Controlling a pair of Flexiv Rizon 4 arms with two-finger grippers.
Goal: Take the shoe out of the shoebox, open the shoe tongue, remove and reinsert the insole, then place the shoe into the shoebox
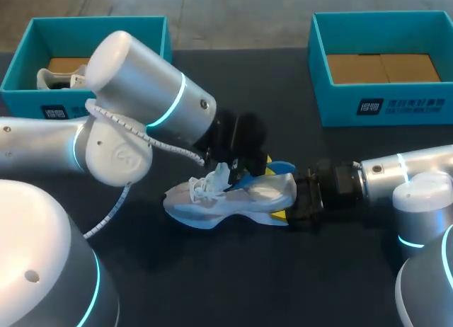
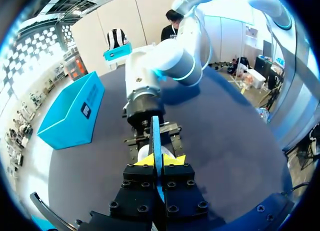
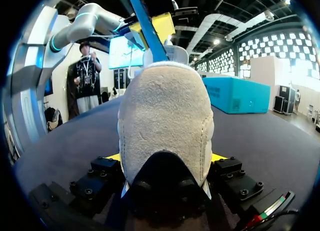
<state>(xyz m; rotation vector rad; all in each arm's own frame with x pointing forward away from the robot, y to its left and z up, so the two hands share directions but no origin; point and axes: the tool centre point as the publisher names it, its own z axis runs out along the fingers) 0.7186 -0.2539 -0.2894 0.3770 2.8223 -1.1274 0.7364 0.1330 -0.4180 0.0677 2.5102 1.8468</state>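
Holding the shoe [image 1: 233, 196] by its heel in the right gripper [image 1: 303, 199], fingers pressing both sides, mid-tabletop [image 1: 212, 270], outside the shoebox [image 1: 382, 104]; pinching the blue insole [image 2: 156, 136] in the left gripper [image 2: 159, 161]; seemingly working mid-insole step, reboxing remaining

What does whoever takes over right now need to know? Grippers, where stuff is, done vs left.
Left gripper: shut on the blue insole, held over the shoe.
Right gripper: shut on the shoe's heel; the shoe lies on the table between the boxes.
Left shoebox holds another shoe; right shoebox has none.
Done: shoe out of its box, insole at least partly out. Cannot tell if it is coming out or going back.
Left: seat the insole, put the shoe in a shoebox.
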